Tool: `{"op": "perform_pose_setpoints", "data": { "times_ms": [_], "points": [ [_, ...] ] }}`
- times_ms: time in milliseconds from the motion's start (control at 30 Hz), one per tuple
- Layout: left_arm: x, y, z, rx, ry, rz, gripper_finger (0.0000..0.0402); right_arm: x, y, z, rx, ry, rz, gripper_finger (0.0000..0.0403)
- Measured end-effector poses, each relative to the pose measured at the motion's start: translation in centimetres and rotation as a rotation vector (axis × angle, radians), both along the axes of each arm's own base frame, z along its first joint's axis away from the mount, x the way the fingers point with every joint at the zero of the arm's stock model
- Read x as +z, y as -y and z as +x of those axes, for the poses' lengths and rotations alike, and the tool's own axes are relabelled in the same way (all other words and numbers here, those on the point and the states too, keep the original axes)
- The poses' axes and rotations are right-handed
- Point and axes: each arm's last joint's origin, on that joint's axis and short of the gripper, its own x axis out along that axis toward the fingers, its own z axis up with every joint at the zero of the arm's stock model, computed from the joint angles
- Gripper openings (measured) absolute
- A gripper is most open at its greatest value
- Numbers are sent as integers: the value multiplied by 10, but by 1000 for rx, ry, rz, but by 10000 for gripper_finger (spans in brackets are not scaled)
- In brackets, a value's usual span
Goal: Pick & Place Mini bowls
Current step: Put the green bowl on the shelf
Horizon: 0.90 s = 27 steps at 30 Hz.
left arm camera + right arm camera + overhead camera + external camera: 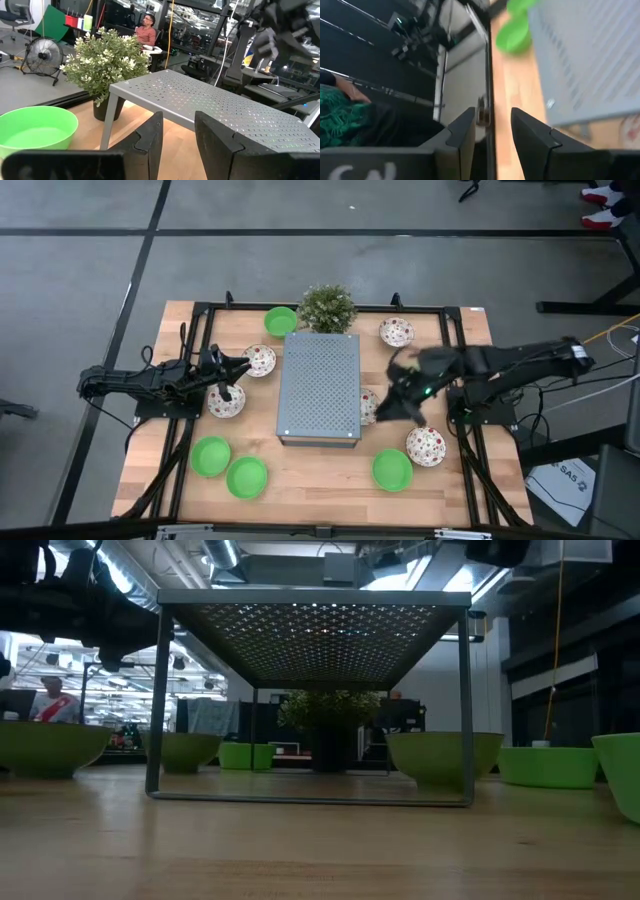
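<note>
Left gripper [243,367], fingers parted and empty, at rack's [319,387] nine o'clock. Right gripper [385,412], likewise released, at four o'clock over a speckled bowl [368,406].

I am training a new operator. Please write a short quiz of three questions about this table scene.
1. True or false: the perforated metal rack stands in the middle of the table.
2. How many plain green bowls are on the table?
3. Which gripper is beside the rack's right edge? A left gripper B right gripper

Key: 1 true. 2 five. 3 B.
</note>
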Motion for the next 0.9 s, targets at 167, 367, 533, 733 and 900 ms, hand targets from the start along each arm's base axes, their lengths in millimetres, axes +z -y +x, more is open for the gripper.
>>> {"op": "perform_pose_setpoints", "data": {
  "times_ms": [167, 367, 533, 733, 900],
  "points": [
    [0, 0, 0, 0, 0, 0, 107, -23, -35, 15, 36, -166, 52, 126],
    [0, 0, 0, 0, 1, 0, 107, -52, -74, 24, 37, -373, 113, 126],
    [0, 0, 0, 0, 0, 0, 107, -76, -100, 27, 40, -519, 133, 126],
    [0, 0, 0, 0, 0, 0, 107, -101, -121, 29, 24, -605, 78, 126],
    [0, 0, 0, 0, 0, 0, 107, -121, -123, 33, -46, -656, -19, 126]
  ]
}}
